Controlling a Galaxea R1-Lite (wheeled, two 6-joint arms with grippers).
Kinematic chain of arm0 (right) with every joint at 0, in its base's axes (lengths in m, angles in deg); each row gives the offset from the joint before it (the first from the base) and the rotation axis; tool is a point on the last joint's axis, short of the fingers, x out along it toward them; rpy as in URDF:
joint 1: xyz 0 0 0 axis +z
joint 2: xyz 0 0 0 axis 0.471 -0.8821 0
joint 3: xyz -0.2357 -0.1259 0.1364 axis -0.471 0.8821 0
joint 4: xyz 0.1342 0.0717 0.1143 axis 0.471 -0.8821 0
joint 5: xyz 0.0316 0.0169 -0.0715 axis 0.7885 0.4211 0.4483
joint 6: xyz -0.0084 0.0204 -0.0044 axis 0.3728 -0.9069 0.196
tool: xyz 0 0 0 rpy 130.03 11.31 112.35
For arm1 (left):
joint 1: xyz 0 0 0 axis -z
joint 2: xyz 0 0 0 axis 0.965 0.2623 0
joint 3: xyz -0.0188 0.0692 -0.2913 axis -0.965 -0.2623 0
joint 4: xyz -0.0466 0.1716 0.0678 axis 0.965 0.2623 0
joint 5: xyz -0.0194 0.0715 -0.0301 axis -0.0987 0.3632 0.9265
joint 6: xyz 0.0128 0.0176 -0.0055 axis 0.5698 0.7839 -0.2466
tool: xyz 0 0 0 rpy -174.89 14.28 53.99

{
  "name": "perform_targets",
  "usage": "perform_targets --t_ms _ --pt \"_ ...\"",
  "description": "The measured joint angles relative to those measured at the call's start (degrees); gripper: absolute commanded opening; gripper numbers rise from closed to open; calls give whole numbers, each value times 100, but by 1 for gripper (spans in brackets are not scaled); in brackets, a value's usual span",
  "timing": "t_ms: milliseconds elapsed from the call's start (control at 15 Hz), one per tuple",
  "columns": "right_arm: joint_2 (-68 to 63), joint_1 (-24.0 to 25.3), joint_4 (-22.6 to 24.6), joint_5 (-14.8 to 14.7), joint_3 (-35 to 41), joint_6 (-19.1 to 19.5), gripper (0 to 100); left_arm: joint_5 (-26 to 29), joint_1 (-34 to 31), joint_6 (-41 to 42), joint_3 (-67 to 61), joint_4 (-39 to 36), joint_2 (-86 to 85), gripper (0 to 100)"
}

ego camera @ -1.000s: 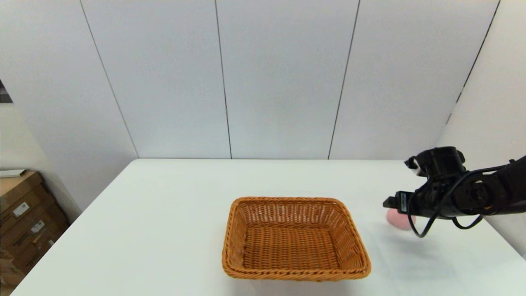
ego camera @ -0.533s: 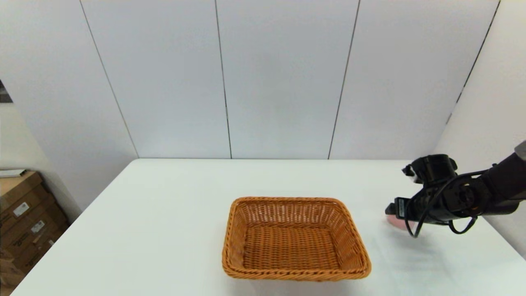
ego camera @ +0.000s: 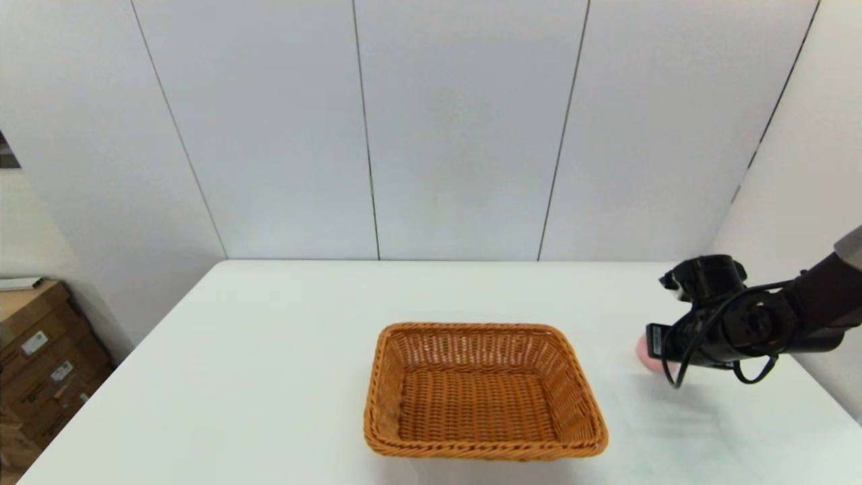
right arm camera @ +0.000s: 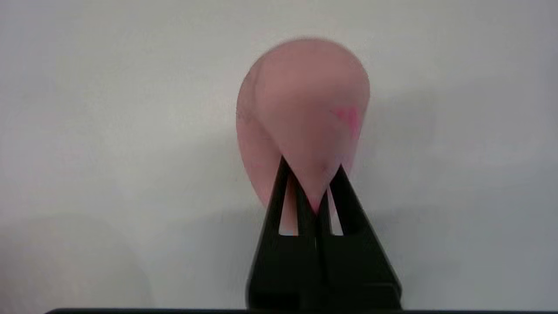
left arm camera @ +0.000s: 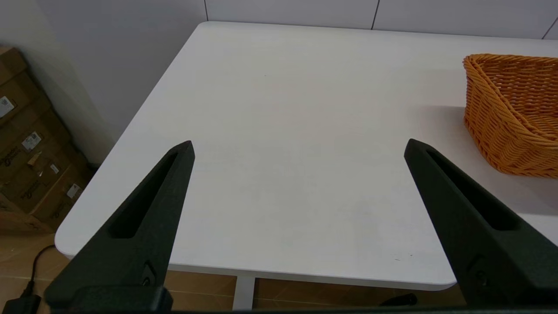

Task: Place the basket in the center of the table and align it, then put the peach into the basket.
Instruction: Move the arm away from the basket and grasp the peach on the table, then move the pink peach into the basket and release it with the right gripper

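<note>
The rectangular orange-brown woven wicker basket (ego camera: pixel 483 392) with flared sides and a braided rim sits empty near the middle of the large plain white counter (ego camera: pixel 269 364), toward its near edge, its long sides running across the head view. The small round pale-pink peach (ego camera: pixel 645 353) with a darker pink-red blotch lies on the counter to the right of the basket, apart from it and outside it. The right gripper (right arm camera: pixel 311 168) is low over the counter at the peach; in the right wrist view its jaws stand nearly together, pinching a narrow fold of the soft pink fruit (right arm camera: pixel 305 109) between their tips, and in the head view the gripper's black body covers most of the peach. The left gripper (left arm camera: pixel 298 146) hangs by the counter's near left corner, its jaws wide apart and holding nothing, with the basket's left wall (left arm camera: pixel 501 117) off to one side. Brown cardboard boxes (ego camera: pixel 37 357) stand on the floor beyond the counter's left edge.
</note>
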Motion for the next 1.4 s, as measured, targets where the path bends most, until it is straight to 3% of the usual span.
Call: perform_targets --t_ms 600,867,1133,1400 --pt "725 9 -118 52 -11 -162 0 0 0 0 0 2 0 100" --pt "1560 195 -616 105 44 -184 0 0 0 -2 0 0 0 100" --pt "2316 1275 -1399 133 66 -188 0 0 0 0 0 0 0 100" --pt "2588 2505 -1686 144 -50 -463 0 2 0 0 0 2 0 100"
